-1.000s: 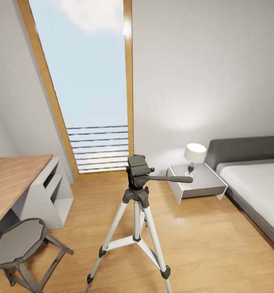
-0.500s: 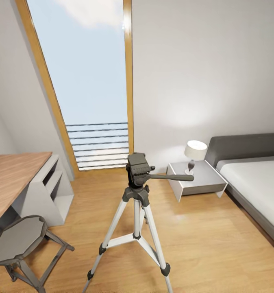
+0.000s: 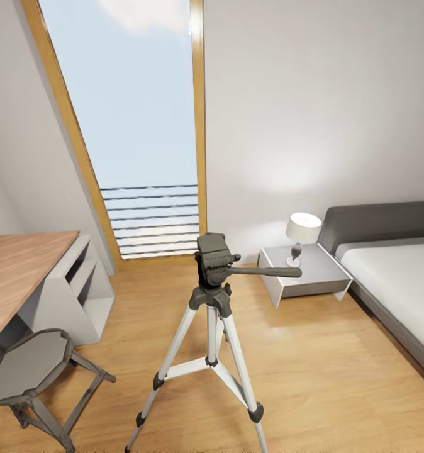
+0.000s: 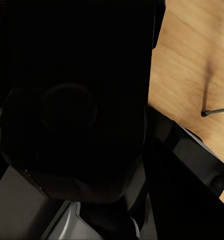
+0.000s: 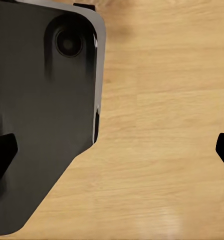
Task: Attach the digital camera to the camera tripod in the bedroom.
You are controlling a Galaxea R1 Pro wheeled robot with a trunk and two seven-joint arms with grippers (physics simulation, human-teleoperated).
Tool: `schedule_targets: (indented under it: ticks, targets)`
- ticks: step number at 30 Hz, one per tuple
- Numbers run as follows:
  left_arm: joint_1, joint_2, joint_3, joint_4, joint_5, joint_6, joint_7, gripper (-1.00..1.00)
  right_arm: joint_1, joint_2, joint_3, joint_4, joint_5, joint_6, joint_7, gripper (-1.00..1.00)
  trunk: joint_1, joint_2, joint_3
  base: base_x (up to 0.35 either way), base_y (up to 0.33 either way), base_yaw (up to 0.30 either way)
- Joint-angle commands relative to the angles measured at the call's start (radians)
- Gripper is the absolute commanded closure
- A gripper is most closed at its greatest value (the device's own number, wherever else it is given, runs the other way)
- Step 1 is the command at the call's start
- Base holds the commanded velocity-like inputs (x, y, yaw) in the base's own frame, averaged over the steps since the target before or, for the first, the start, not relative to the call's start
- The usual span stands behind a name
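Tripod point(image 3: 212, 296) between stool point(image 3: 29, 368) and nightstand point(image 3: 303, 277)

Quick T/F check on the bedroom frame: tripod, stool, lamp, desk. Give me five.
1. The camera tripod stands upright on the wood floor with its legs spread. True.
2. A digital camera is already mounted on the tripod's pan head. False: the head's top is bare.
3. The pan handle points toward the bed side. True.
4. The grey stool lies tipped over beside the bed. False: it stands upright by the wood-topped desk, across the room from the bed.
5. The lamp sits on the desk. False: it sits on the white nightstand next to the bed.
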Motion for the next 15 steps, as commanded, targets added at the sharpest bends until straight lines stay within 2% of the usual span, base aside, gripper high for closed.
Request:
schedule_targets:
  ticks: [1,15]
  targets:
    - [-0.001,0.000,-0.008,0.002,0.008,-0.004,-0.004,1.00,-0.002,0.000,-0.003,0.003,0.010,-0.006,-0.002,-1.00,0.000,-0.002,-0.004,0.000,0.000,0.000]
    - [-0.001,-0.001,-0.008,0.002,0.007,-0.004,-0.004,1.00,-0.002,0.001,-0.002,0.003,0.010,-0.006,0.000,-1.00,0.000,-0.002,-0.026,0.000,0.000,0.000]
